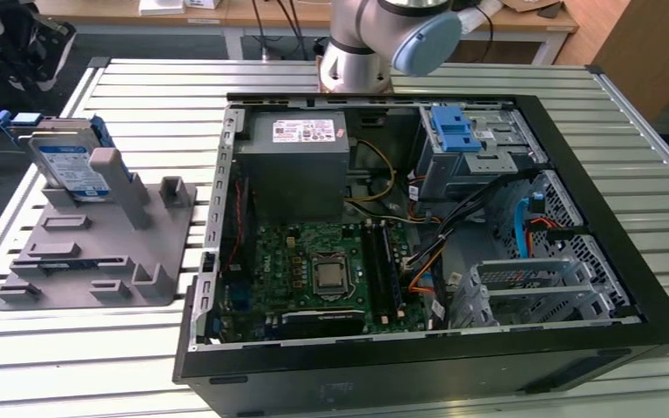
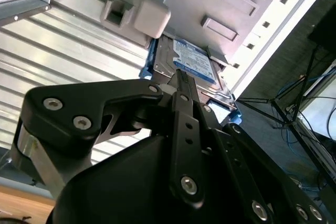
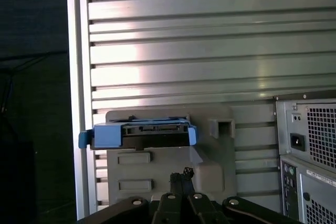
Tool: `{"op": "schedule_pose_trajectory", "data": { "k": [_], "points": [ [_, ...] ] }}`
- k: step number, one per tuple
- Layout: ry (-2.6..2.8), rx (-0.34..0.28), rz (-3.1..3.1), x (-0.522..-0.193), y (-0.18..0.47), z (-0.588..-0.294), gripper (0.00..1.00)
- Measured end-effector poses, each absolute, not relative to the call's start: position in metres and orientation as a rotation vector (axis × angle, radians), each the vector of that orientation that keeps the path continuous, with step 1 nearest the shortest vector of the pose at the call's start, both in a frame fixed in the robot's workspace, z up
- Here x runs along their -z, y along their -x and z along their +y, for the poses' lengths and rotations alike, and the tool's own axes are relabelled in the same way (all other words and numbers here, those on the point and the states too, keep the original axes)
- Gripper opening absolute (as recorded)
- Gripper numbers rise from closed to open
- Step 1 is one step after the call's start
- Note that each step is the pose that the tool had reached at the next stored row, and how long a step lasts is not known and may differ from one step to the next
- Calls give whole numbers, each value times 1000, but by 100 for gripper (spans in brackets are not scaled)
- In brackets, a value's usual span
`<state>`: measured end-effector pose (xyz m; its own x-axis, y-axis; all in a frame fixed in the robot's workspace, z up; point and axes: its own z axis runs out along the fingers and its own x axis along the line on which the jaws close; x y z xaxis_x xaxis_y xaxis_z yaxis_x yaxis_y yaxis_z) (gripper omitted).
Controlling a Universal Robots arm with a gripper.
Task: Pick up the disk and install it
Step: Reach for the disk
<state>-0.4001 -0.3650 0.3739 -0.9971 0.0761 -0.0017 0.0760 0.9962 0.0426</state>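
The disk [image 1: 70, 165], silver with a white-and-blue label and a blue carrier, stands on edge in a grey fixture [image 1: 91, 252] at the exterior view's left. In the first wrist view the disk [image 3: 139, 134] shows edge-on in its blue frame on top of the fixture [image 3: 210, 166]. My gripper [image 3: 181, 174] is shut, its fingertips together, empty and well short of the disk. In the second wrist view the gripper [image 2: 181, 77] points toward the labelled face of the disk [image 2: 193, 61], with a gap between them.
An open black computer case [image 1: 613, 200] lies on the slatted metal table [image 1: 160, 96], with a grey power-supply box [image 1: 297, 161] and a metal drive cage with a blue latch [image 1: 462, 131] inside. The table's edge [image 3: 79, 103] runs close beside the fixture.
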Motion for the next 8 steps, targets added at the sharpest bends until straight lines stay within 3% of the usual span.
{"op": "schedule_pose_trajectory", "data": {
  "k": [8],
  "points": [
    [-120,-66,3144,-369,424,-355,11]
  ]
}}
